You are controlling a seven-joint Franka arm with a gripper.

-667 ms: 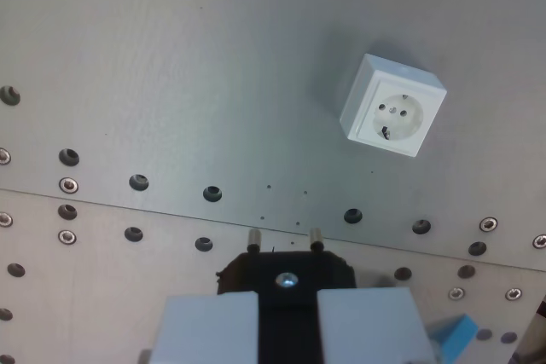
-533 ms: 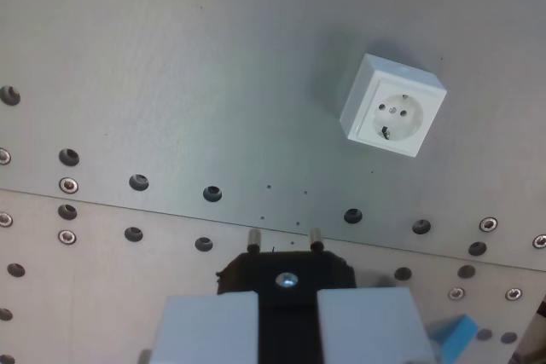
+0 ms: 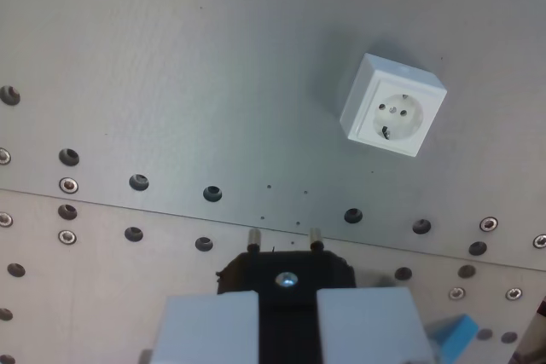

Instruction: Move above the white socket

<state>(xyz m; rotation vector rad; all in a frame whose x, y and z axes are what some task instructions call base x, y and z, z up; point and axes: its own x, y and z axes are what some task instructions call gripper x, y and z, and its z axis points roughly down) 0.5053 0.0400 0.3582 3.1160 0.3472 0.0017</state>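
Well up and right of the gripper [image 3: 288, 323] sits the white socket [image 3: 392, 106].

The socket [image 3: 392, 117] is mounted on the plate [image 3: 171, 83], at two o'clock from the plug [image 3: 286, 270]. The plug is held in the gripper [image 3: 287, 326] at six o'clock.

The hand [image 3: 288, 317] occupies the bottom centre of the wrist view, its two pale grey fingers [image 3: 206, 328] clamped on a black plug [image 3: 286, 274] with two metal pins pointing up-frame. The white socket [image 3: 392, 105] sits on the grey metal surface [image 3: 171, 66], well apart from the plug, toward the wrist view's upper right. Rows of bolt holes [image 3: 212, 193] cross the surface. A blue object [image 3: 455, 332] shows at lower right.
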